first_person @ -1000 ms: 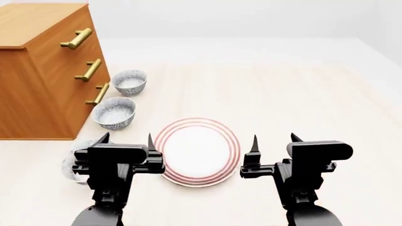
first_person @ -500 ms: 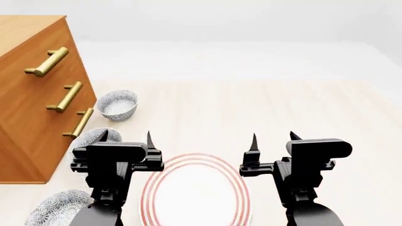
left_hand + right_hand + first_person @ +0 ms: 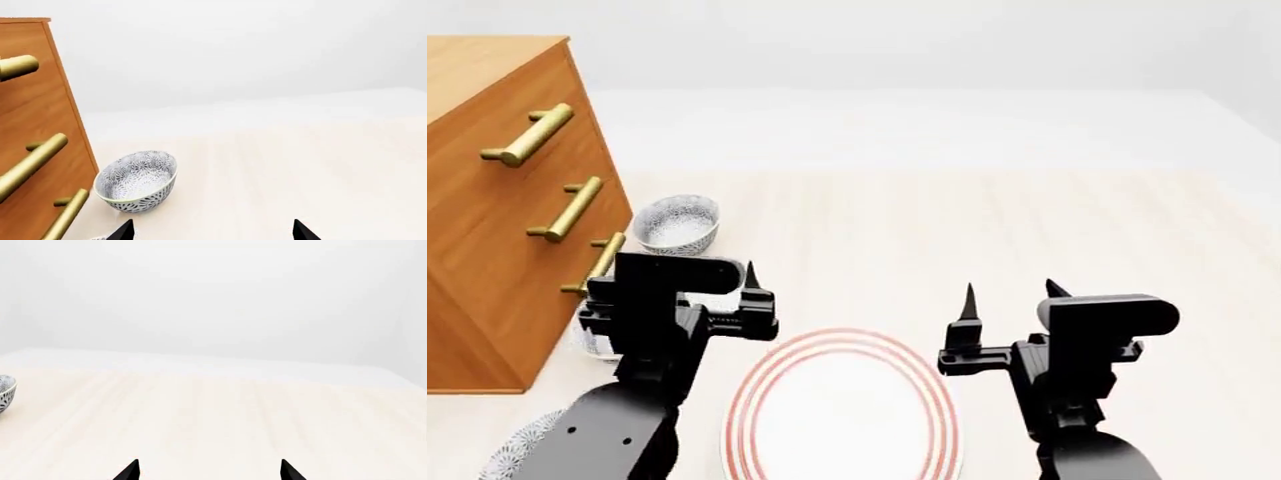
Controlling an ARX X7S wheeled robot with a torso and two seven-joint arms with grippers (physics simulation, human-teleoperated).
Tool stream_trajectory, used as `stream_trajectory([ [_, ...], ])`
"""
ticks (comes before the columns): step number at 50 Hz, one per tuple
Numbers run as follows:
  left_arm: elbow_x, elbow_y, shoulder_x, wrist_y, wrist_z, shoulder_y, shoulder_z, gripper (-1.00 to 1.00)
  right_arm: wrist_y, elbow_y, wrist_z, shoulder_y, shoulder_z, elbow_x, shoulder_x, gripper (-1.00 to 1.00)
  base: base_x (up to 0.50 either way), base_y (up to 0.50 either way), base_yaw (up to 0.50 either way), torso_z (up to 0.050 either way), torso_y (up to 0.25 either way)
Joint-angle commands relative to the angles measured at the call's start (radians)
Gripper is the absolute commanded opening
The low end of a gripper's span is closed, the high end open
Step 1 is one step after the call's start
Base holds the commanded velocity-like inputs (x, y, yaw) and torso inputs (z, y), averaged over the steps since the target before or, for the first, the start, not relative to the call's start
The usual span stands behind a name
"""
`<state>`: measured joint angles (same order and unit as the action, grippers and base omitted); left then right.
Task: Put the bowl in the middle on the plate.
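Observation:
Three speckled grey-blue bowls stand in a row along the dresser. The middle bowl [image 3: 590,343] is mostly hidden behind my left gripper [image 3: 701,290], which hangs open over it. The far bowl [image 3: 677,222] stands beyond, and it also shows ahead of the open left gripper [image 3: 213,232] as a bowl [image 3: 137,180]. Only an edge of the near bowl [image 3: 521,450] shows at the bottom left. The red-ringed plate [image 3: 841,410] lies between my two arms. My right gripper [image 3: 1010,295] is open and empty to the plate's right, and the right gripper [image 3: 209,471] has only bare table ahead.
A wooden dresser [image 3: 494,200] with brass handles [image 3: 567,208] stands at the left, close to the bowls. Its front [image 3: 33,150] fills one side of the left wrist view. Light wooden tabletop [image 3: 961,220] stretches ahead and to the right.
The view first shifted, sliding plate and bowls down the frame. Since then my left gripper has moved forward and towards the dresser, covering the middle bowl. The right gripper kept its place.

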<state>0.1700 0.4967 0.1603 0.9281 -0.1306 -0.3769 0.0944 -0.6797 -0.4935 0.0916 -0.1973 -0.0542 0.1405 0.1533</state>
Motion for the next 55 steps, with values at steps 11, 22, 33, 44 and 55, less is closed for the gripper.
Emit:
stream_trajectory([
  [11,0.061,-0.206,0.028,0.613,0.002,-0.541,0.079,1.0,-0.012,-0.011,0.006,-0.008,-0.007,0.025,0.013,1.0,0.0,0.0,0.0,0.0,0.0],
  [22,0.053,-0.398,0.032,0.582,0.009,-0.619,0.133,1.0,-0.016,-0.003,0.011,-0.018,-0.011,0.032,0.021,1.0,0.0,0.0,0.0,0.0,0.0],
  [33,0.07,-0.469,0.037,0.632,0.006,-0.652,0.143,1.0,-0.025,-0.008,0.016,-0.022,-0.017,0.041,0.026,1.0,0.0,0.0,0.0,0.0,0.0],
  [44,0.262,-0.599,0.098,0.642,-0.165,-0.704,0.211,1.0,-0.009,0.027,0.017,-0.025,-0.017,0.052,0.026,1.0,0.0,0.0,0.0,0.0,0.0],
  [55,0.336,-0.732,0.102,0.625,-0.205,-0.743,0.279,1.0,0.024,0.057,0.009,-0.016,-0.015,0.069,0.026,1.0,0.0,0.0,0.0,0.0,0.0],
])
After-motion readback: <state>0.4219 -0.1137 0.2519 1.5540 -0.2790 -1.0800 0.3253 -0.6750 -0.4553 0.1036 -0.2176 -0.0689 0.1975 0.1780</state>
